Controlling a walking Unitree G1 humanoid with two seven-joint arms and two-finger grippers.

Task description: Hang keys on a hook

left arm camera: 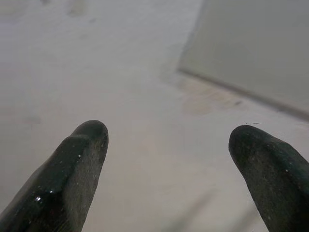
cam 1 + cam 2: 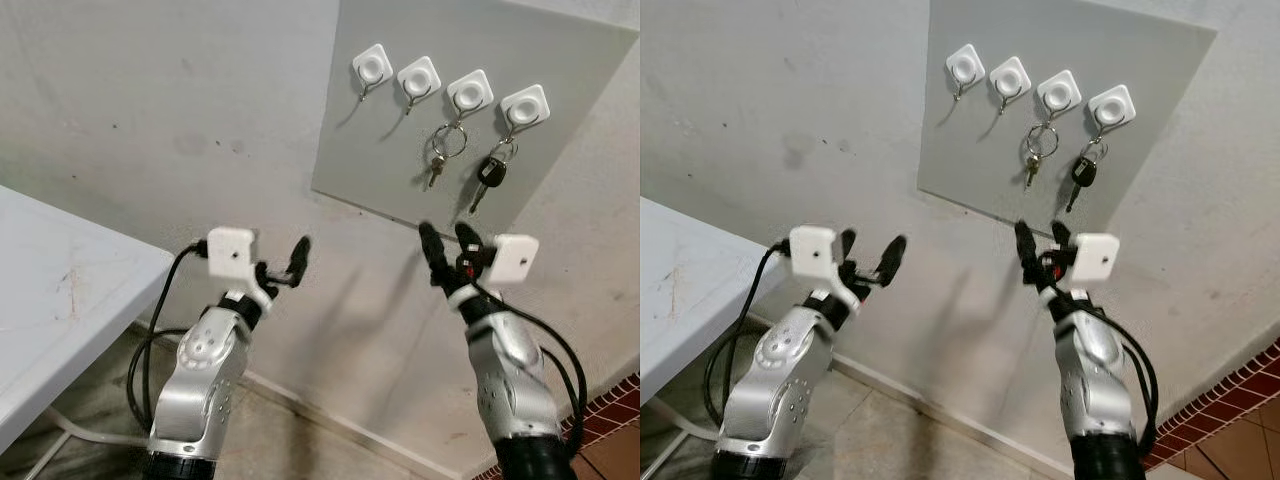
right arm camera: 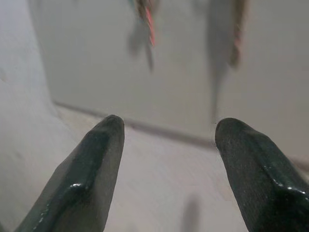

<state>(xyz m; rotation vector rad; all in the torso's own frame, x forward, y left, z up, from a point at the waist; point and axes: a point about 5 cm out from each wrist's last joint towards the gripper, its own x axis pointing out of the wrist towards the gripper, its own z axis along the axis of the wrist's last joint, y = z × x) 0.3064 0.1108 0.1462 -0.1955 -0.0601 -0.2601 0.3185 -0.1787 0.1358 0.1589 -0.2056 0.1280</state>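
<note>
A black-headed key (image 2: 489, 176) and a silver key on a ring (image 2: 440, 155) hang from the two rightmost white hooks (image 2: 524, 106) on the grey board (image 2: 580, 80). Below, the left gripper (image 2: 280, 268) and right gripper (image 2: 448, 238) are both spread, empty.

Home entryway, wall key board (image 2: 400, 150) w/ hooks (image 2: 372, 67), hung keys (image 2: 490, 178), tile floor (image 2: 610, 450)

two silver arms with rounded, screw-dotted casings; each wrist carries a white boxy camera housing. the left gripper (image 2: 283, 268) and right gripper (image 2: 449, 238) have long black fingers (glossy, round-tipped). black cables loop alongside.
</note>
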